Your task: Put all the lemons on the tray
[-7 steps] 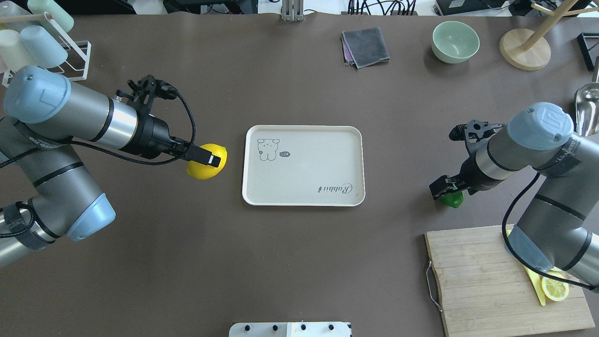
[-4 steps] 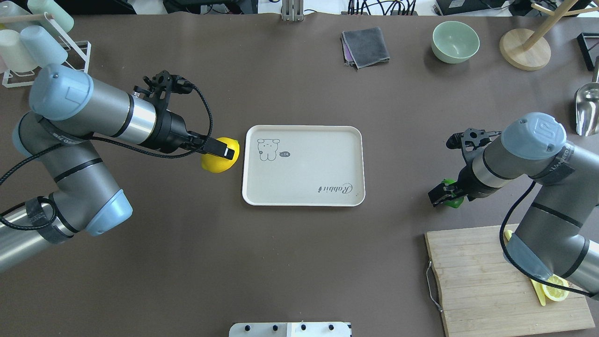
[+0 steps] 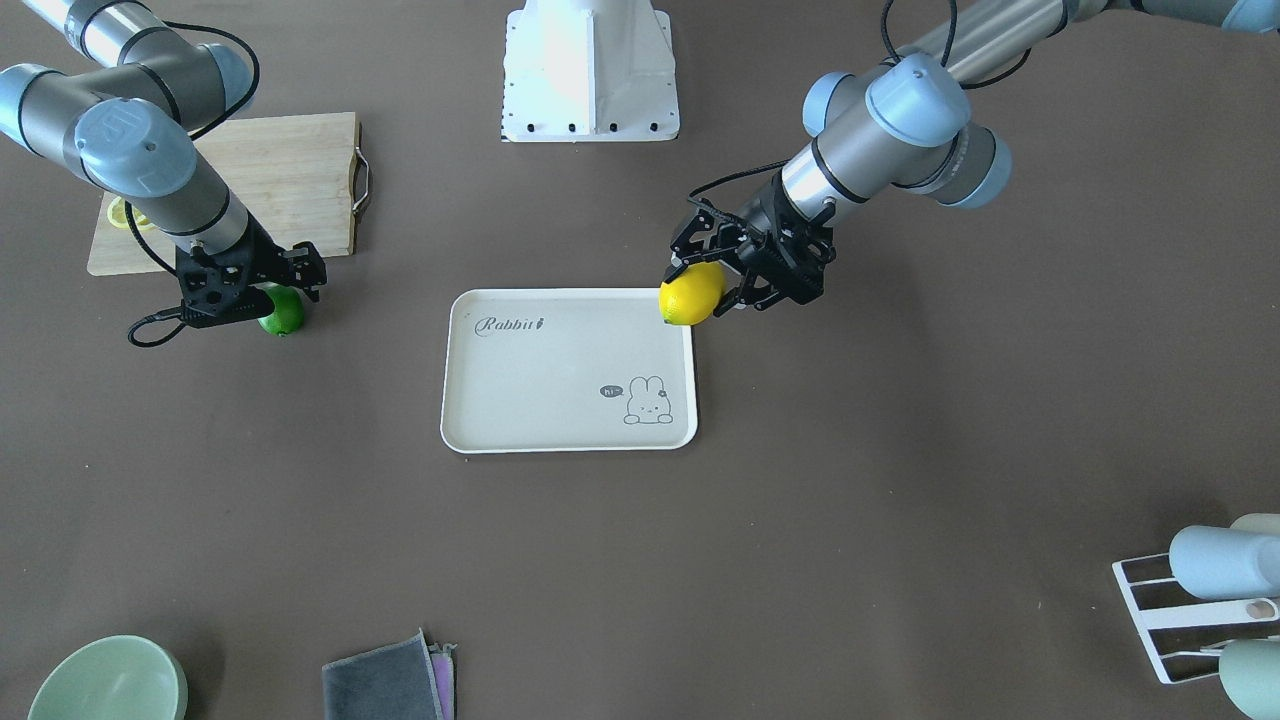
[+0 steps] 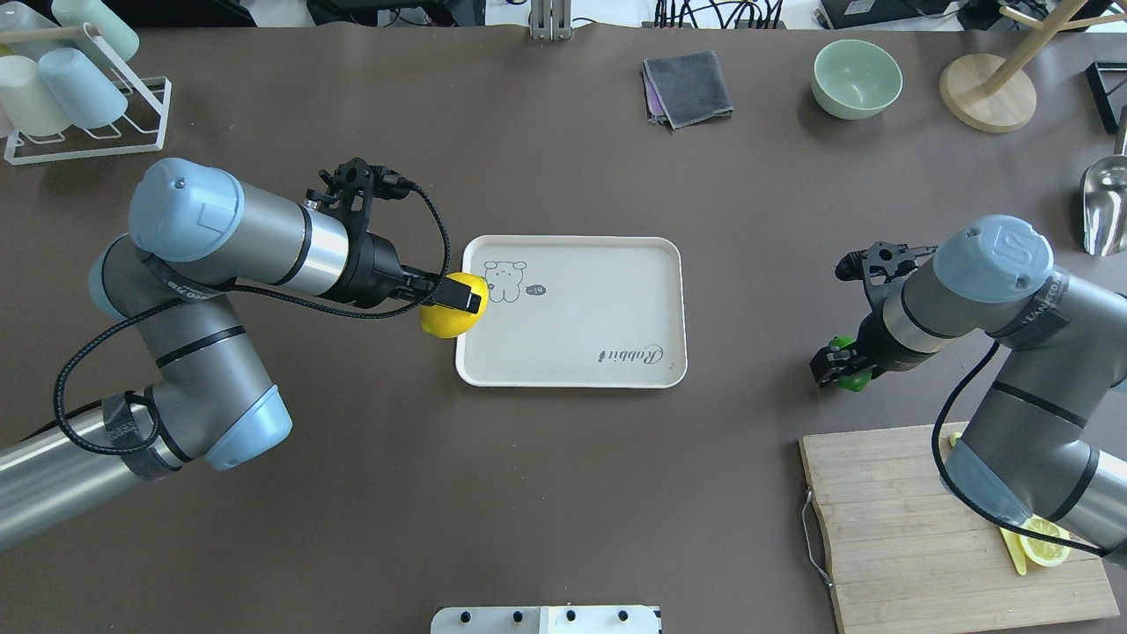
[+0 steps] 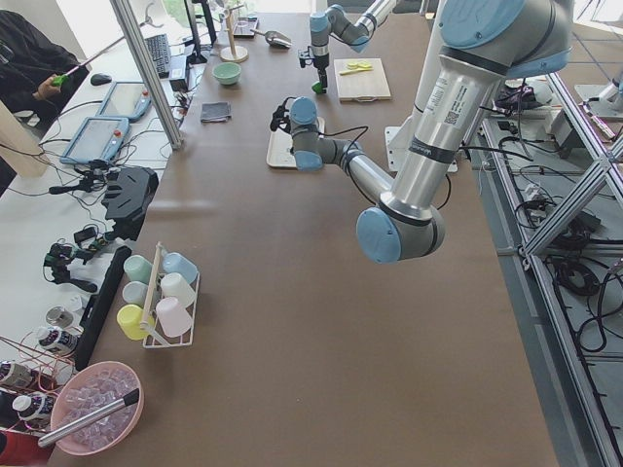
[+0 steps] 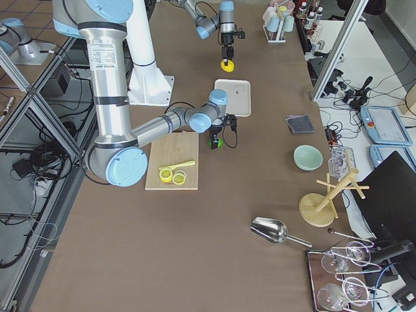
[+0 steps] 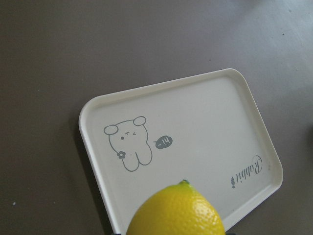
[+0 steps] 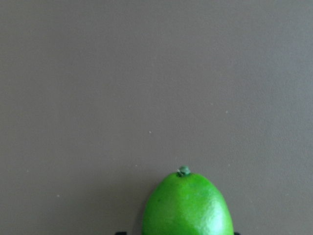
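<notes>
Beige tray (image 3: pixel 540 390) at the centre of the brown table (image 3: pixel 800 560), front-facing view. The left gripper (image 3: pixel 698 288) is clamped on the yellow lemon (image 3: pixel 688 296), which overlaps the tray's rim on the robot's left side. The right gripper (image 3: pixel 265 300) is closing around the green lemon (image 3: pixel 283 314), well apart from the tray and near a wooden cutting board (image 3: pixel 270 170).

Overhead view. The yellow lemon straddles the tray's left rim, just beside the bunny drawing. The green lemon lies between the tray and the cutting board, nearer the board. Lemon slices (image 4: pixel 1043 541) rest on the board's corner.

Left side view. The green lemon shows under the far arm's gripper; the yellow lemon is hidden by the near arm.

Right side view. The yellow lemon hangs from the far gripper at the tray's far end.

Left wrist view. The yellow lemon fills the lower edge, with the tray beyond it.

Right wrist view. The green lemon sits between dark finger edges, with bare table beyond; whether it is lifted cannot be told.
</notes>
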`<action>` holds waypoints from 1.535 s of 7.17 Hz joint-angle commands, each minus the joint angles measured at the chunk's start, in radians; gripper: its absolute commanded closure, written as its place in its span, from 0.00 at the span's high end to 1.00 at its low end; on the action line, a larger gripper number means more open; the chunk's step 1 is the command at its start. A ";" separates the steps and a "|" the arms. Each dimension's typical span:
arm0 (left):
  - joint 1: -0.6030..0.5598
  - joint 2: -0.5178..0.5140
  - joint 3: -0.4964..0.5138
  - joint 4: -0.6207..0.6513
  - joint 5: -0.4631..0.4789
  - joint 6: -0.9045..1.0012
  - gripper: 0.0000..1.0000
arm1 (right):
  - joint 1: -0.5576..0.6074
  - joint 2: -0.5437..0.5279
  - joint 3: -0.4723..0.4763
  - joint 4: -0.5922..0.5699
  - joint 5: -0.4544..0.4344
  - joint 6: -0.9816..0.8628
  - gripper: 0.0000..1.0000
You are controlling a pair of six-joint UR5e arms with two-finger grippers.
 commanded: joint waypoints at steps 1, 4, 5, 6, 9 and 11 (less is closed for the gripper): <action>0.009 -0.019 0.022 -0.001 0.010 -0.009 0.00 | 0.039 0.005 0.010 0.002 0.005 -0.002 0.00; 0.031 -0.039 0.074 0.001 0.100 -0.018 0.00 | 0.095 0.105 0.018 -0.005 0.053 0.022 0.00; 0.067 -0.039 0.076 0.001 0.175 -0.072 0.00 | 0.092 0.141 0.016 -0.004 0.053 0.083 0.00; 0.110 -0.042 0.076 0.002 0.238 -0.160 0.00 | 0.083 0.184 0.009 -0.010 0.051 0.126 0.00; 0.123 -0.086 0.097 0.002 0.284 -0.259 0.00 | 0.015 0.249 0.007 -0.007 0.022 0.234 0.00; 0.123 -0.103 0.140 0.004 0.307 -0.253 0.46 | -0.040 0.269 0.001 -0.001 -0.037 0.252 0.00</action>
